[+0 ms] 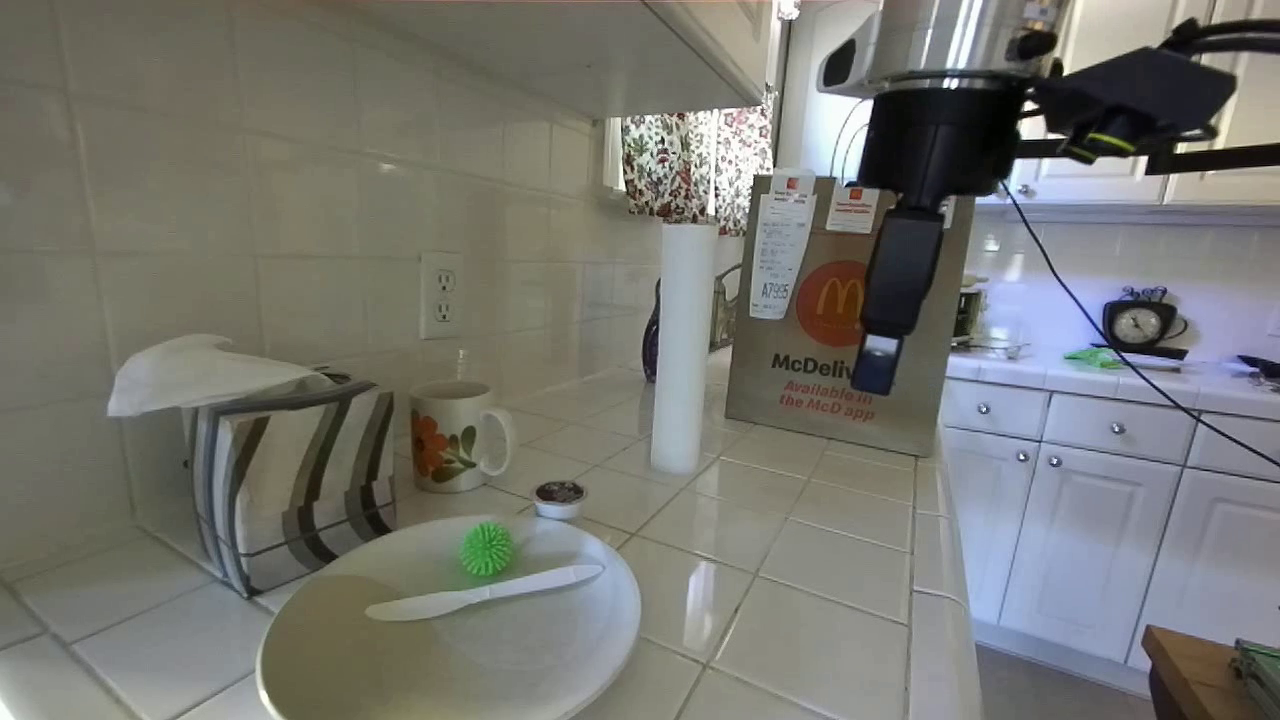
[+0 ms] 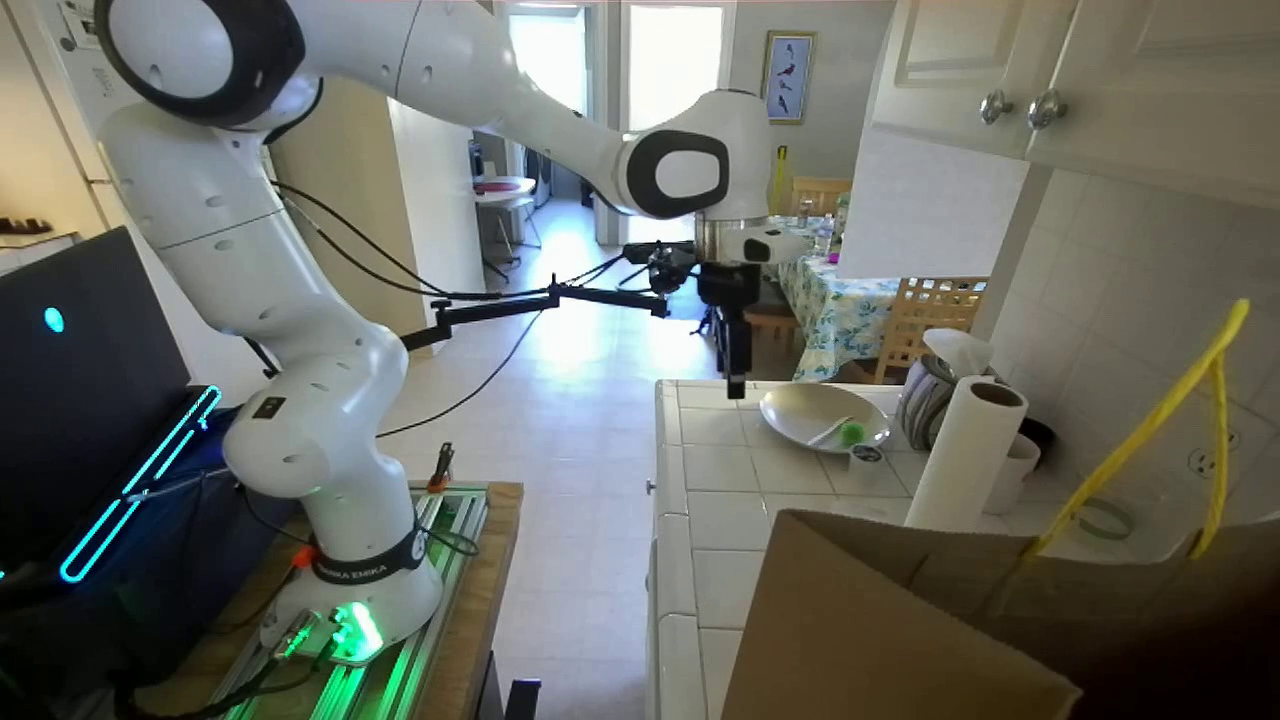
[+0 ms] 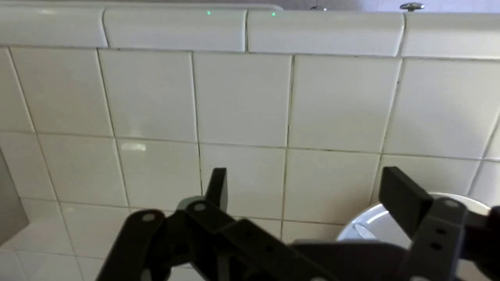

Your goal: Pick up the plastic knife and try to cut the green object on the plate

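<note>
The large cream plate (image 1: 480, 670) rests on the tiled counter and also shows in an exterior view (image 2: 800, 400). The white plastic knife (image 1: 490, 592) lies flat across it, and the bumpy green object (image 1: 487, 549) sits beside it on the plate. Both show small in an exterior view, knife (image 2: 828, 432) and green object (image 2: 852, 433). My gripper (image 3: 304, 168) is open and empty, pointing down above the counter, apart from the plate (image 3: 390, 232). In the wrist view only one end of the knife (image 3: 363, 232) shows at lower right; the green object is hidden.
A paper towel roll (image 1: 684, 350), a flowered mug (image 1: 450, 440), a small cup (image 1: 559, 500) and a striped napkin holder (image 1: 300, 470) stand around the plate. A tall brown paper bag (image 1: 790, 370) stands on the counter. A cabinet (image 1: 580, 60) hangs above.
</note>
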You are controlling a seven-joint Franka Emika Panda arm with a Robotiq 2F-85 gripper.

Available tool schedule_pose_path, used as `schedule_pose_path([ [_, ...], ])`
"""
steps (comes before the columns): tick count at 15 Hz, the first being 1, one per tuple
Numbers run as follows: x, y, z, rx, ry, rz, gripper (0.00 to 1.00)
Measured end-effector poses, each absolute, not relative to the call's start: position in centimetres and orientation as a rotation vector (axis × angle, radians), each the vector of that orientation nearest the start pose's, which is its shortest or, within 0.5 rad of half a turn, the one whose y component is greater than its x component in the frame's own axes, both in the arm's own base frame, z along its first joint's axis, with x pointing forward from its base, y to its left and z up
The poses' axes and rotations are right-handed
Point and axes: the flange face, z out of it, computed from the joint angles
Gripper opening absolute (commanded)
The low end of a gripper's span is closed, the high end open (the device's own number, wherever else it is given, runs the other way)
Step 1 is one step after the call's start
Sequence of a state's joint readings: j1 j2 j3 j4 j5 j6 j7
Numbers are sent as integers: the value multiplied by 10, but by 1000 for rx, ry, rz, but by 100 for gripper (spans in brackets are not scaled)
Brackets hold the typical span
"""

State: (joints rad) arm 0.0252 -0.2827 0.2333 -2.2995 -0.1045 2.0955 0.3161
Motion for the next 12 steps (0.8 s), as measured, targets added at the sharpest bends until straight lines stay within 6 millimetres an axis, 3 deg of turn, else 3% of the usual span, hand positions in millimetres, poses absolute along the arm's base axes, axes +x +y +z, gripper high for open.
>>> schedule_pose_path([
  [5, 502, 108, 449, -3192, -366, -228, 100],
  [12, 546, 158, 417, -3056, -855, -157, 100],
])
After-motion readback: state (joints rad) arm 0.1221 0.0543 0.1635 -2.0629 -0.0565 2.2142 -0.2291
